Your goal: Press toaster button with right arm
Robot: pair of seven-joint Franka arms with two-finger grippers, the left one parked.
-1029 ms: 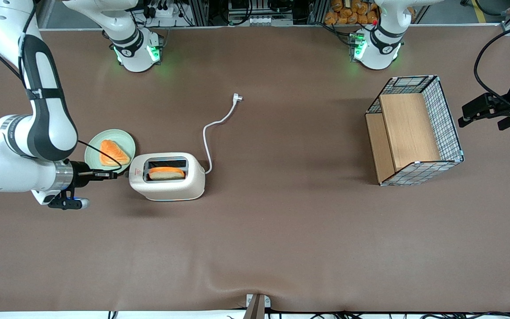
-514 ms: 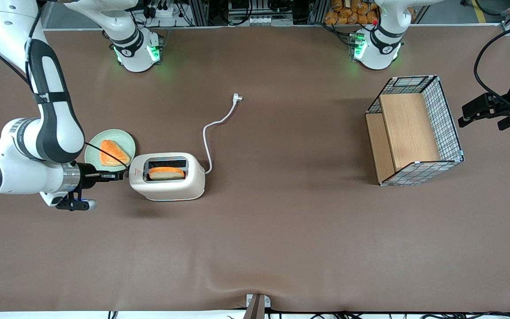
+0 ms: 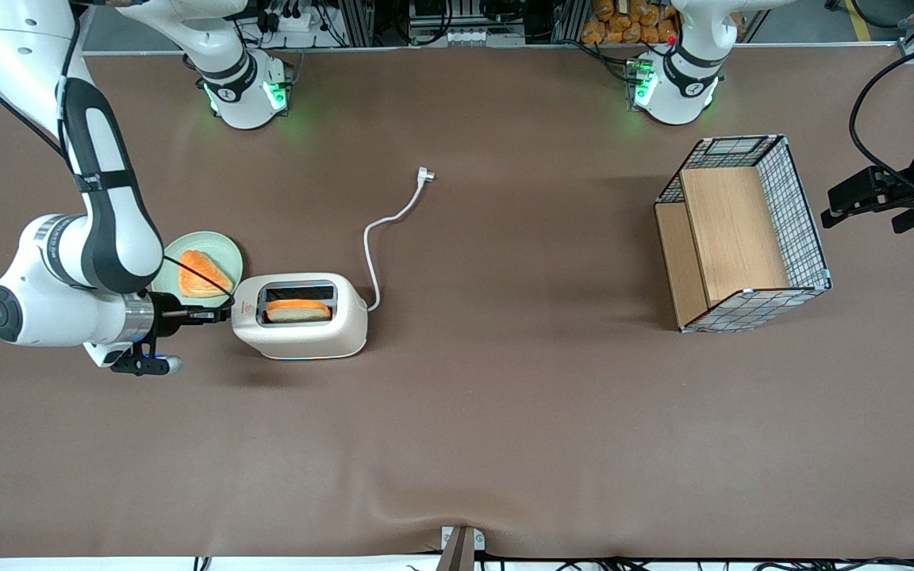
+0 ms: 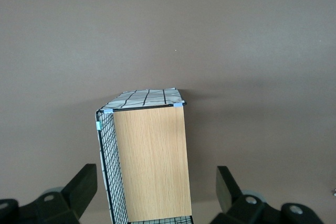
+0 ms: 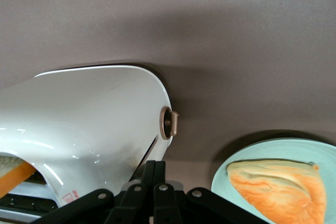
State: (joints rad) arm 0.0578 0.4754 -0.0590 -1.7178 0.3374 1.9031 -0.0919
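Our toaster [image 3: 301, 316] sits on the brown surface [image 3: 505, 412] toward the working arm's end, about midway between its two long edges, bread [image 3: 298, 309] in one slot. The right arm [image 3: 68, 270] holds the gripper [image 3: 215, 315] right at the narrow end, jaws pressed together into one slim tip. The toaster button [image 5: 137, 171] looks small and stiff; we judge the light, smooth shell may slide, so we push straight down on the nub.
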